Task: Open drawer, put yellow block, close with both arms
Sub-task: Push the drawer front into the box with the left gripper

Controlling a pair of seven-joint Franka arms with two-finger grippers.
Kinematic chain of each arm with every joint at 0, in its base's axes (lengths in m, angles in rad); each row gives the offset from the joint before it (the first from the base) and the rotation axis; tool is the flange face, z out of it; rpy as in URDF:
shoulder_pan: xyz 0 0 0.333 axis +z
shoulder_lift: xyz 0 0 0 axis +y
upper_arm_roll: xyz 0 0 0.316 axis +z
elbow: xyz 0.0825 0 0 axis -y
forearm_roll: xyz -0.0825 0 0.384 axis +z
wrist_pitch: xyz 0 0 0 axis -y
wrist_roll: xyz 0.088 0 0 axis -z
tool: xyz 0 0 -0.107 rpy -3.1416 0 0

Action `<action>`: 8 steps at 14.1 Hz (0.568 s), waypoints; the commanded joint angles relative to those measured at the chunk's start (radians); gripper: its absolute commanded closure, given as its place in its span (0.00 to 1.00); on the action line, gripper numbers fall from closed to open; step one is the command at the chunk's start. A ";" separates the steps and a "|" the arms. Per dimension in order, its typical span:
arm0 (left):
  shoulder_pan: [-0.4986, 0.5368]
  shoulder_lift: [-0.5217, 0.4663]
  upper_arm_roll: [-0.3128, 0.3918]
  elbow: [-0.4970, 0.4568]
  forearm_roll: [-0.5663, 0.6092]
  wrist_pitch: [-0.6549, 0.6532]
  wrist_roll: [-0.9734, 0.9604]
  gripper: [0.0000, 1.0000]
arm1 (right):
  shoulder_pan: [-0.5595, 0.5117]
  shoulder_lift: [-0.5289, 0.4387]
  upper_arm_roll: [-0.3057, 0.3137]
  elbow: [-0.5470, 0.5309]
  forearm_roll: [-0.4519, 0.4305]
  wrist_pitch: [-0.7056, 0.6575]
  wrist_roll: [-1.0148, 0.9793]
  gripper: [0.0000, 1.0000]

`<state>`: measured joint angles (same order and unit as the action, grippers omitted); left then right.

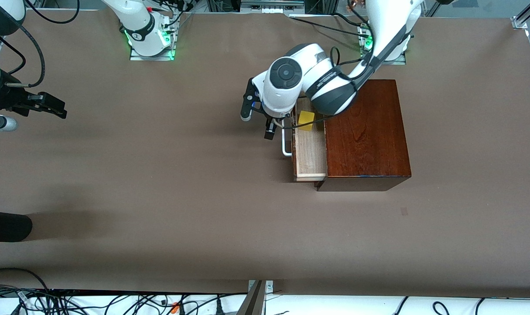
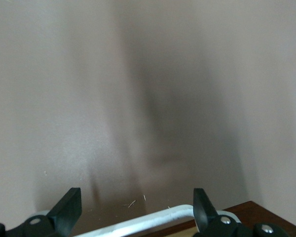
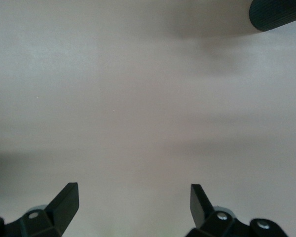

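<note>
Left jaws [image 1: 258,124] open by handle [image 1: 285,144] | right jaws [image 3: 133,205] open, empty

The box [image 1: 367,131] looks like glossy, grained mahogany-coloured wood; its drawer [image 1: 309,151] tray is pale, matt unfinished wood with a smooth white handle [image 1: 285,146]; the yellow block [image 1: 306,120] looks matt; the table [image 1: 160,197] covering is dull brown and smooth.

Both arms [image 1: 317,83] were white with grey-black joint bands, black cables, green-lit bases and black two-finger claws.
</note>
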<state>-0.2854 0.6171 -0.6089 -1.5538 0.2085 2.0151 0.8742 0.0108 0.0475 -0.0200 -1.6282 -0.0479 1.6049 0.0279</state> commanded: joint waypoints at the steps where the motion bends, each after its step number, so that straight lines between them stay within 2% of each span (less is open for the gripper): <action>1: -0.014 0.033 0.001 0.001 0.095 0.011 0.025 0.00 | -0.025 -0.028 0.018 -0.024 0.014 0.003 -0.014 0.00; 8: -0.011 0.064 0.006 -0.011 0.121 -0.005 0.011 0.00 | -0.025 -0.028 0.018 -0.013 0.019 0.004 -0.011 0.00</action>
<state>-0.2989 0.6903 -0.6069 -1.5595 0.3080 2.0179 0.8749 0.0105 0.0466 -0.0199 -1.6282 -0.0476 1.6051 0.0277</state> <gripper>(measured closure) 0.000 0.000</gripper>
